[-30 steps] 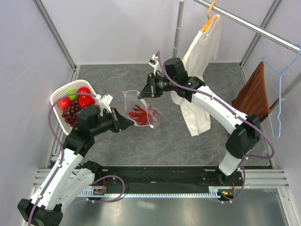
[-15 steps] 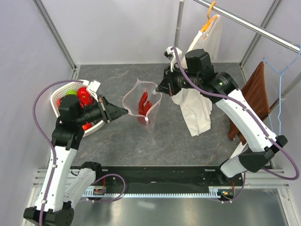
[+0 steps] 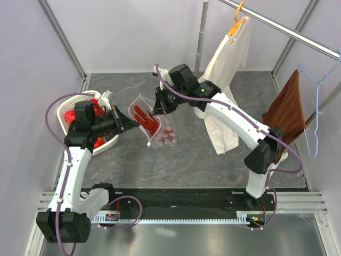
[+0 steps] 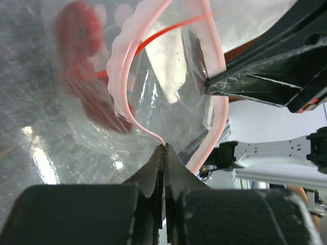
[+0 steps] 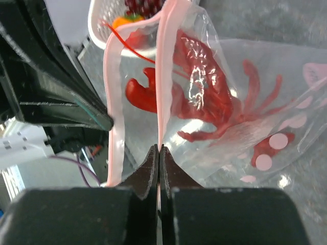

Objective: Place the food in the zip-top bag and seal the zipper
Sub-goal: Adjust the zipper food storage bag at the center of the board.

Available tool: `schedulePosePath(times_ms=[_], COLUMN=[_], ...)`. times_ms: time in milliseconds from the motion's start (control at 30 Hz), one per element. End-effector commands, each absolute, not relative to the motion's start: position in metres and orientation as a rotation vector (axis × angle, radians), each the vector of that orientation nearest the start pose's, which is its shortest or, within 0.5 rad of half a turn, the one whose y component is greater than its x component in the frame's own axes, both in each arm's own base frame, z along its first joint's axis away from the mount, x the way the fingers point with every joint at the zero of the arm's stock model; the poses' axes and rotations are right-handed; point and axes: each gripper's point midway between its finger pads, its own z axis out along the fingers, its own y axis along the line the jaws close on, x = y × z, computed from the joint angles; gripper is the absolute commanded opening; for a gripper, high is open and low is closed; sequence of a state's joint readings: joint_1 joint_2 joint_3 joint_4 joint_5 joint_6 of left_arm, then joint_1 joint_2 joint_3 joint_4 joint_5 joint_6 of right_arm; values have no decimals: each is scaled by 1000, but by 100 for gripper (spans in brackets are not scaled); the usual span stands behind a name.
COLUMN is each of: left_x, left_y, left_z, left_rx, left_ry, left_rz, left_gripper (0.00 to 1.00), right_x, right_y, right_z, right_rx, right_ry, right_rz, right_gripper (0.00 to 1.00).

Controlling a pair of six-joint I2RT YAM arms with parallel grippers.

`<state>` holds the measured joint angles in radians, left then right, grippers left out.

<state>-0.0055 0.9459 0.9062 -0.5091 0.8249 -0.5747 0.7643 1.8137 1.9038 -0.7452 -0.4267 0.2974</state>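
Note:
The clear dotted zip-top bag [image 3: 160,132] hangs above the table between my two grippers, mouth open. A red crab or lobster lies inside it and also shows in the right wrist view [image 5: 204,97]. My left gripper [image 3: 136,122] is shut on the pink zipper strip [image 4: 134,109] of one lip, with its tips together [image 4: 164,147]. My right gripper [image 3: 159,109] is shut on the other lip's pink strip [image 5: 164,76], with its tips together [image 5: 159,148]. More food sits in the white basket [image 3: 68,105]: a red apple [image 3: 70,115], grapes [image 5: 145,6] and an orange piece [image 5: 125,21].
A cream shirt [image 3: 226,64] hangs from an orange hanger on the rail at the back right. A brown cloth [image 3: 285,109] and a blue hanger [image 3: 314,106] hang at the far right. A metal pole [image 3: 201,32] stands at the back.
The right arm has swung left and the bag has moved left with it and tilted. The left gripper has kept hold of its lip near the basket.

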Motion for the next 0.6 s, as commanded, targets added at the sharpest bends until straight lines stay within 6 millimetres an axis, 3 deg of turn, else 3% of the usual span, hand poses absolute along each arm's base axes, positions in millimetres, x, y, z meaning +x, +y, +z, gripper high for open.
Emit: schedulePosePath(times_ms=[0,200,233,333,567], left_x=[254,243,240,227,217], left_y=[-132,-136,-138,-146,-154], left_z=[299,330,336,339,333], left_rx=[34,161,174,162,126], left_ry=[2036,1966,1958,1968,2031], left_rz=[-1098,-1091,-1111,-1210,-1353], left_gripper=[2,2,2,2,2], right_x=[307,309,301,283,263], right_y=[402,370,362,344,314], right_z=[352,388,402,420,418], right_rx=[-692,-633,-638,-668,-664], right_ry=[2052,1985,1952,1906,1927], right_rz=[1113,1104,1103,1082,999], right_gripper=[0,0,0,0,0])
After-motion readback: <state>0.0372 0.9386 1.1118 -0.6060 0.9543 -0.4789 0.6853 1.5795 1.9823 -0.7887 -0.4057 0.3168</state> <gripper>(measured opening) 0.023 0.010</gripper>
